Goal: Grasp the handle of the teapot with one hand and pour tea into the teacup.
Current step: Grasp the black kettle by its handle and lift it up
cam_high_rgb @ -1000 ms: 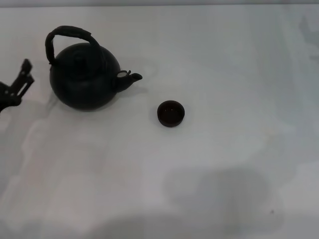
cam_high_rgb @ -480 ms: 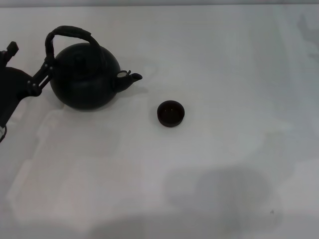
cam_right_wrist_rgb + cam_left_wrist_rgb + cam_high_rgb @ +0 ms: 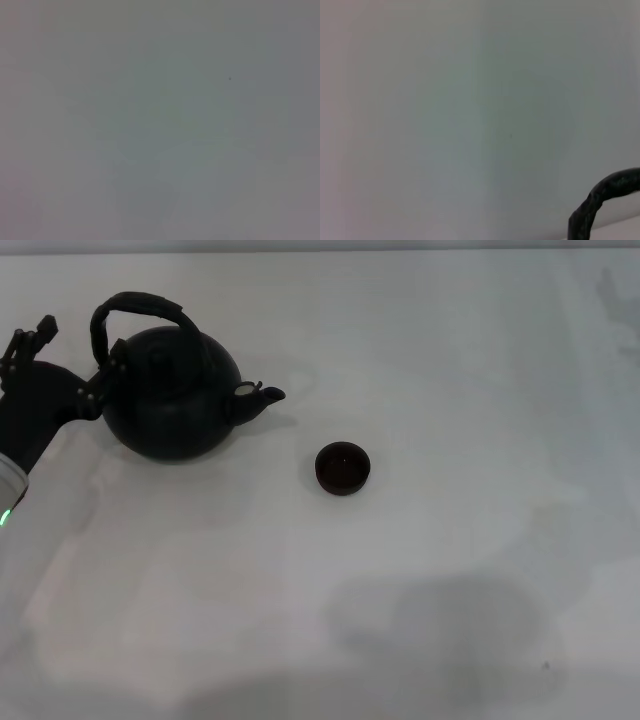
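Since a second ago the left end effector (image 3: 62, 365) has advanced to the round matte black teapot (image 3: 172, 392), fingers spread, one touching its side. On the white table (image 3: 420, 570) it looks heavy and rigid; grip its rough wrapped arched handle (image 3: 140, 306) at the left side. Small dark teacup (image 3: 343, 467) sits beyond the spout.

We find no readable text, labels, brands, numbers or signs in any view. The teapot (image 3: 170, 392), its handle (image 3: 140, 306), the teacup (image 3: 343, 467) and the tabletop (image 3: 450, 360) all look plain and unmarked to us.
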Available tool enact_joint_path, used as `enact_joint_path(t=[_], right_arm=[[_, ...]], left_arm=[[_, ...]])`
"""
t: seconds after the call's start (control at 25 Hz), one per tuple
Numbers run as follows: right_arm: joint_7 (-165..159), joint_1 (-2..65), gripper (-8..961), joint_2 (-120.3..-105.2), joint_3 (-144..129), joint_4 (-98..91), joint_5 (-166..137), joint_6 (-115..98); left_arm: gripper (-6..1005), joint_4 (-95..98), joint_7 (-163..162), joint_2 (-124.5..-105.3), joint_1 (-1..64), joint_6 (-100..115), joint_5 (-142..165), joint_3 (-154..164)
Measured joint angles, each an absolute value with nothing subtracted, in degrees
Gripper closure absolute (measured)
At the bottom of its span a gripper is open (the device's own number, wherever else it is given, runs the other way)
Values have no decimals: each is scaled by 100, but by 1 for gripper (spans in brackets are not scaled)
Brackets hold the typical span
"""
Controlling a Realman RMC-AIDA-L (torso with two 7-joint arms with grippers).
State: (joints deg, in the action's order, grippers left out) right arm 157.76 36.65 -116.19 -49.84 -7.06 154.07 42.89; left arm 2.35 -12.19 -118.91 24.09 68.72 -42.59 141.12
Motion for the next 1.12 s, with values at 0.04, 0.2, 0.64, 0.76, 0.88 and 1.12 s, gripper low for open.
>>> enact_joint_path(t=[0.04, 0.2, 0.64, 0.76, 0.88, 1.12], right_arm=[[15774, 3665, 125, -11620, -4983, -706, 15407, 4290], [15770, 3665, 125, -11619, -4983, -706, 15407, 4289], [15638, 3679, 125, -11612, -4983, -722, 15407, 4254], [15636, 3711, 125, -11611, -4983, -708, 15407, 4247], [15636, 3731, 125, -11610, -4983, -698, 15407, 4245], [15636, 3745, 125, -11611, -4983, -688, 15407, 4238]], left_arm=[[205, 235, -1219, -11891, 2409, 6872, -4259, 14112], [230, 241, -1202, -11889, 2503, 6693, -4275, 14099], [524, 348, -698, -11911, 2543, 6585, -4262, 14105], [591, 347, -693, -11909, 2540, 6574, -4262, 14108], [659, 340, -689, -11899, 2536, 6545, -4267, 14110], [828, 339, -686, -11895, 2534, 6574, -4272, 14107]])
